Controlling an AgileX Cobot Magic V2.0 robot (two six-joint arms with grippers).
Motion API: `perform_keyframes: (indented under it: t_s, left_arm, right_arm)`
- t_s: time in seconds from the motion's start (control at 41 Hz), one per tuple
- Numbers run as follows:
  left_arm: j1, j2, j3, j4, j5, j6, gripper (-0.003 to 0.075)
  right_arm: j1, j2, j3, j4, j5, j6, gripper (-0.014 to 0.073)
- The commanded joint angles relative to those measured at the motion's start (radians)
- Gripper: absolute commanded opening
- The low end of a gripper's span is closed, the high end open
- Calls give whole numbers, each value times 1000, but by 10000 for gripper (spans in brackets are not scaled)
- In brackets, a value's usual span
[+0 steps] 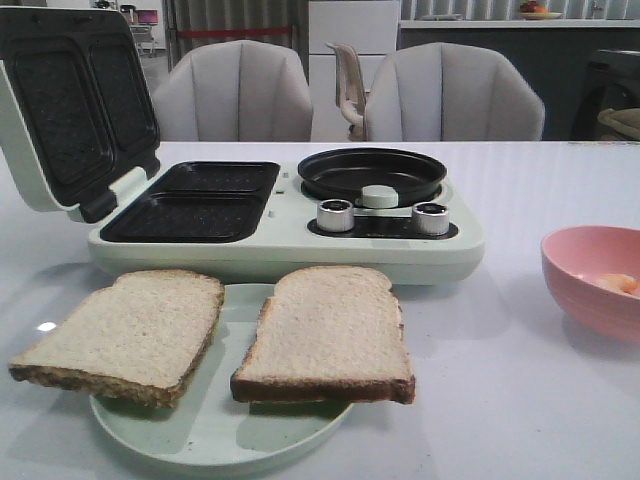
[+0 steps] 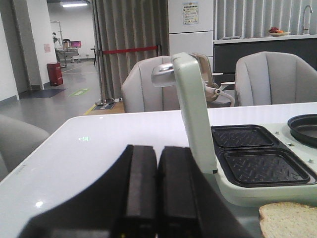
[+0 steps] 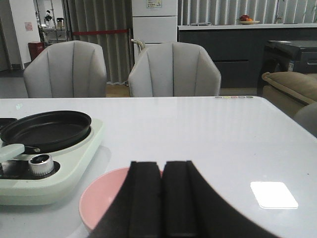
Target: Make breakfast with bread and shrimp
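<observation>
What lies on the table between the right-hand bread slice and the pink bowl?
Nothing: in the front view the stretch of white table between the right-hand bread slice and the pink bowl is bare.

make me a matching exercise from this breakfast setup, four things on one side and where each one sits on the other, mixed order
Things:
1. bread
2. shrimp
3. round black pan
4. waffle-plate lid

Places or states:
A. in the pink bowl at the table's right
B. on the pale green plate, in front of the appliance
C. standing open at the appliance's left end
D. on the appliance's right half, behind the two silver knobs

Pairs: 1-B, 2-A, 3-D, 4-C
</observation>
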Motion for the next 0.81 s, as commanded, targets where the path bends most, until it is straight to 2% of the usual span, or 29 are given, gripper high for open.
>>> perform_keyframes:
  t_s: [0.0, 0.317, 0.488, 0.61, 0.781]
  left_arm:
    - [1, -21, 7, -8, -90, -10, 101]
    - [1, -21, 7, -4, -110, -10, 101]
    - [1, -20, -36, -3, -171, -10, 101]
    - [1, -15, -161, -3, -112, -10, 101]
    - [1, 55, -393, -3, 82, -10, 101]
  right_arm:
    - [2, -22, -18, 2, -91, -5, 36]
    - [2, -22, -25, 3, -93, -5, 36]
    - [2, -22, -143, 38, -19, -5, 36]
    - [2, 4, -281, 37, 86, -5, 36]
    - [1, 129, -468, 35, 239, -5, 36]
